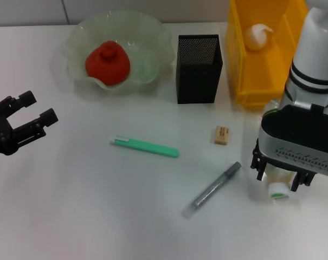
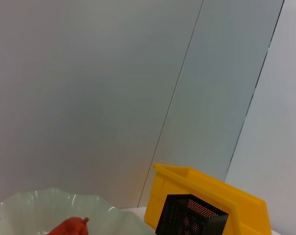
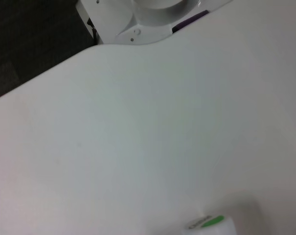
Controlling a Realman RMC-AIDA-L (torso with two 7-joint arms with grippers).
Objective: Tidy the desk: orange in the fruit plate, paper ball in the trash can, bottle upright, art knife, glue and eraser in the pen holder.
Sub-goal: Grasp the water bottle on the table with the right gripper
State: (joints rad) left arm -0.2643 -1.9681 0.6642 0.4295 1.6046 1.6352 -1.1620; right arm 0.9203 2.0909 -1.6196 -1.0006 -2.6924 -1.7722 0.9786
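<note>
Reaching down over the bottle [image 1: 277, 187], right claw [image 1: 278, 174] grip unclear, left claw [image 1: 38, 111] apart.

Head view looking down over the desk [image 1: 98, 216]. Left wrist facing level toward fruit plate [image 2: 35, 208] and trash can [image 2: 206, 193], shared with head. Right wrist hovering close above bare tabletop.
</note>
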